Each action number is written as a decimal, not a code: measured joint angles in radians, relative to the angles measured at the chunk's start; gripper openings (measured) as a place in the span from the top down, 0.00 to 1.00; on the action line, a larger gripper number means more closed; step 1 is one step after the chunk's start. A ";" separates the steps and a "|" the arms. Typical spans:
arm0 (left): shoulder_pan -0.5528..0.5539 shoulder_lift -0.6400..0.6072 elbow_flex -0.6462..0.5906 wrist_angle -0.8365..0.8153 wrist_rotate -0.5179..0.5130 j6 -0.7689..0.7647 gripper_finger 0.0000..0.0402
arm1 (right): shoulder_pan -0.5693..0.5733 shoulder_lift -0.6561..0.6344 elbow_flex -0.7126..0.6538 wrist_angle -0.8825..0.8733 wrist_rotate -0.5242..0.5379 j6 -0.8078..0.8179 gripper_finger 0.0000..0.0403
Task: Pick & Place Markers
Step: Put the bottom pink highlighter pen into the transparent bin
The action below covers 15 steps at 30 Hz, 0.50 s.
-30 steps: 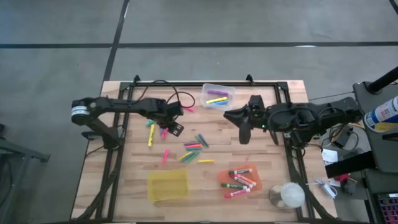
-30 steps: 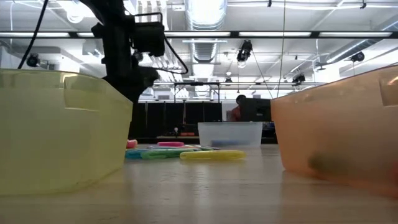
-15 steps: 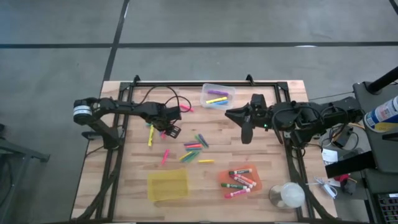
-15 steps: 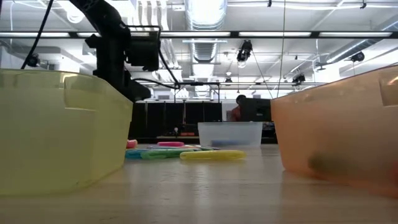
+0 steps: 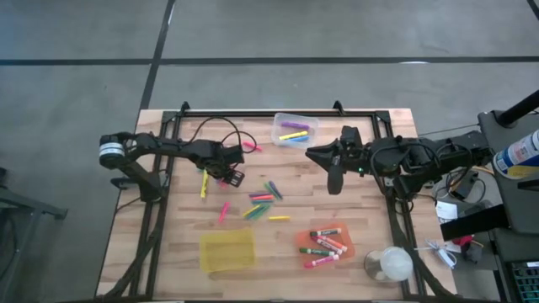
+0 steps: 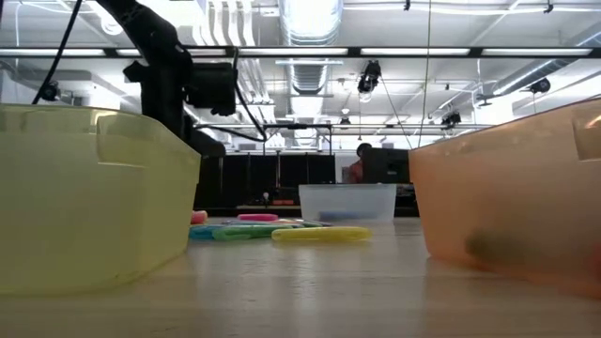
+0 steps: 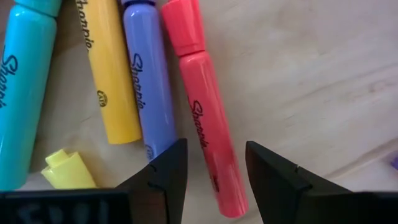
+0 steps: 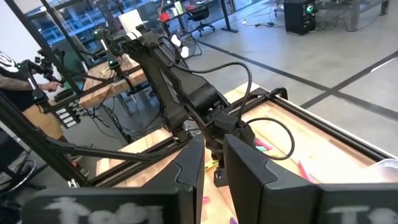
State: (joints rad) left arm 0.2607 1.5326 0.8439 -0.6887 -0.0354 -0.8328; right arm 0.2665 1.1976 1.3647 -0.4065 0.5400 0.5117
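My left gripper (image 7: 216, 177) (image 5: 227, 173) points down, open, over a row of markers lying flat on the wooden table at its left: teal (image 7: 22, 87), yellow (image 7: 109, 74), purple (image 7: 149, 81) and pink (image 7: 202, 112). Its fingers stand on either side of the pink marker's lower end, without touching it. More markers lie mid-table (image 5: 263, 199), and others rest in the clear bin (image 5: 295, 129) and the orange bin (image 5: 325, 244). My right gripper (image 8: 213, 163) (image 5: 333, 175) hangs high over the table's right half, with a narrow gap and nothing between its fingers.
A yellow bin (image 5: 226, 250) stands near the front edge, left of the orange bin. A round clear container (image 5: 389, 264) sits at the front right corner. Cables (image 5: 221, 135) trail over the table behind my left arm. A small yellow piece (image 7: 65, 169) lies beside the yellow marker.
My left gripper has come down toward the row of markers and shifted a little toward the table's left edge, rolling slightly; its fingers stay open. The markers lie as before.
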 joint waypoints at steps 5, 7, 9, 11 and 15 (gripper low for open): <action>0.000 0.000 0.000 0.001 -0.001 0.025 0.62 | 0.000 0.000 0.000 0.000 0.000 0.000 0.86; 0.000 0.004 0.000 0.002 -0.001 0.044 0.63 | 0.000 0.000 0.000 0.000 0.000 0.000 0.86; 0.000 0.013 0.000 0.002 -0.001 0.058 0.64 | 0.000 0.000 0.000 0.000 0.000 0.000 0.86; 0.000 0.025 0.000 0.003 -0.001 0.062 0.66 | 0.000 0.000 0.000 0.000 0.001 0.000 0.86; -0.001 0.048 0.000 0.006 0.009 0.092 0.68 | 0.000 0.000 0.000 -0.001 0.001 0.000 0.86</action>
State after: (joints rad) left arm 0.2600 1.5808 0.8444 -0.6825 -0.0268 -0.7412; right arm 0.2661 1.1976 1.3651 -0.4071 0.5411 0.5121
